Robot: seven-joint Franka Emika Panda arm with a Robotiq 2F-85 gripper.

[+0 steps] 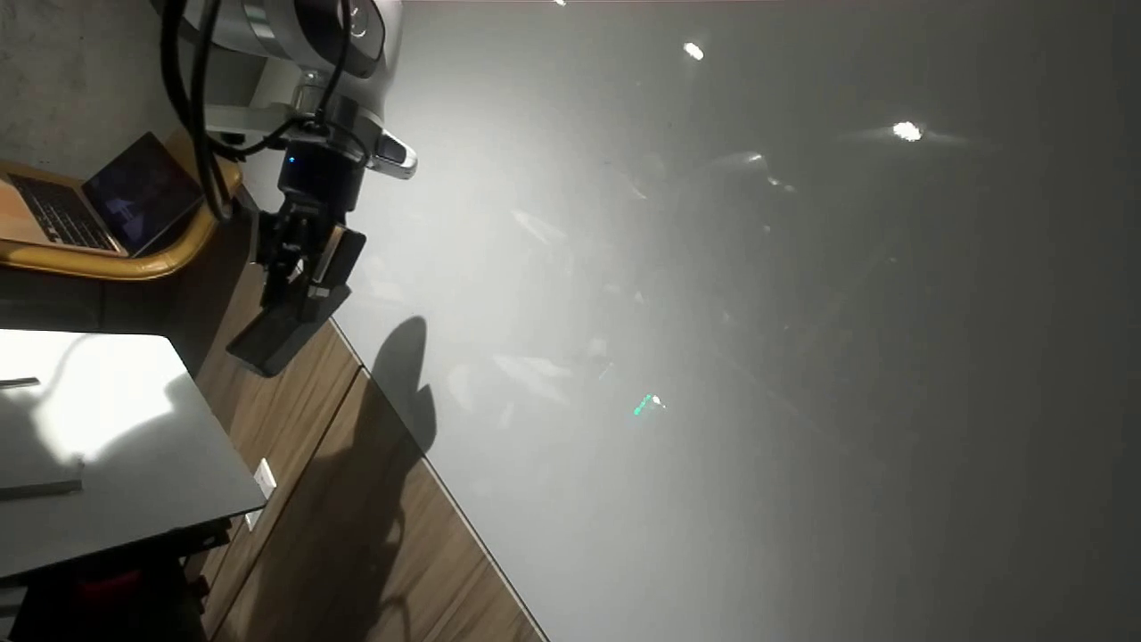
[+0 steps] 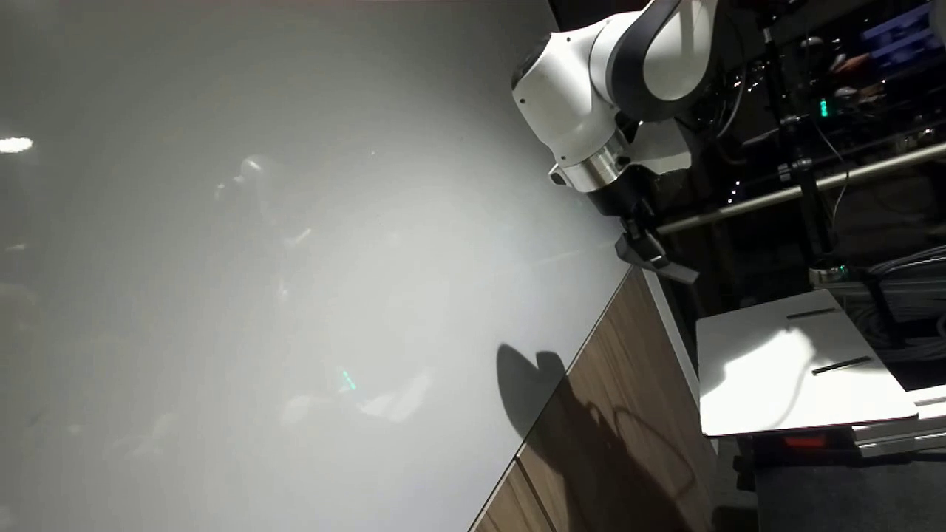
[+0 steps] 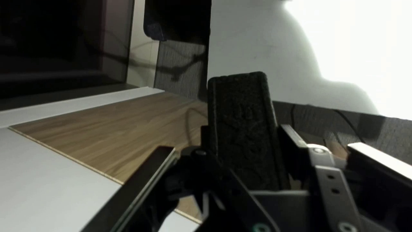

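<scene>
My gripper (image 3: 248, 138) is shut on a dark, felt-like oblong block (image 3: 243, 119), gripped across its width, with its long end sticking out past the fingertips. The block's lower end runs down between the fingers towards the palm. In both exterior views the gripper (image 1: 307, 276) (image 2: 644, 240) holds the tilted block (image 1: 285, 334) (image 2: 678, 273) in the air, apart from other surfaces. It is near the edge of a large glossy grey-white surface (image 1: 713, 267) (image 2: 295, 258). A small green mark (image 1: 642, 406) (image 2: 348, 380) shows on that surface.
Wood-grain panels (image 1: 455, 544) (image 2: 628, 369) border the glossy surface. A light board with dark slots (image 1: 134, 481) (image 2: 754, 325) stands beyond them. A laptop (image 1: 143, 192) sits on a yellow-edged seat (image 1: 160, 263). A metal rail (image 2: 783, 193) and cables lie behind the arm.
</scene>
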